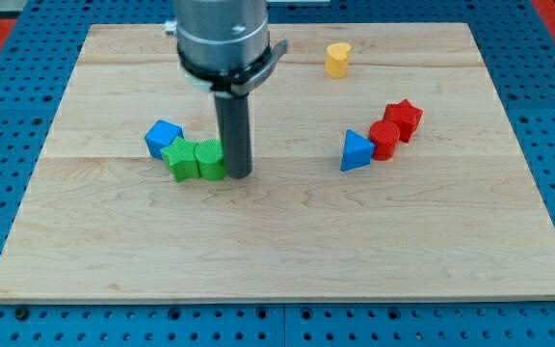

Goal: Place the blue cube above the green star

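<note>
The blue cube (163, 137) sits left of the board's centre, touching the upper left of the green star (180, 158). A second green block (209, 159), a cylinder, touches the star's right side. My tip (238, 174) rests on the board right against the right side of that green block. The rod stands upright and hides part of the board behind it.
A blue triangular block (356, 151), a red cylinder (384, 139) and a red star (403, 119) sit in a touching row at the right. A yellow block (337, 59) is near the view's top. The wooden board (287, 260) lies on a blue pegboard.
</note>
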Tool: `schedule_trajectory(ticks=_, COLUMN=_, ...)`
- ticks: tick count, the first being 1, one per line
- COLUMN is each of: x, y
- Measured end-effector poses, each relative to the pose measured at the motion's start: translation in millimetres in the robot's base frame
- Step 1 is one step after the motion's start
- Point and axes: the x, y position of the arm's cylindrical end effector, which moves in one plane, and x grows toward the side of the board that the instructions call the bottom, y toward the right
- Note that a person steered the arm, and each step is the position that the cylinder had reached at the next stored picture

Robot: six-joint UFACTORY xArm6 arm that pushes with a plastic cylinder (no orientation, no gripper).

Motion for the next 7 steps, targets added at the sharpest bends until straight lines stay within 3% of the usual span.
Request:
schedule_trajectory(ticks=2, x=10.4, y=-57.0)
schedule_trajectory(ticks=4, x=-2.4, y=-172.8)
schedule_trajectory(ticks=5, x=-42.4, y=-183.0)
schedule_trajectory(ticks=7, x=-59.3, y=-147.2)
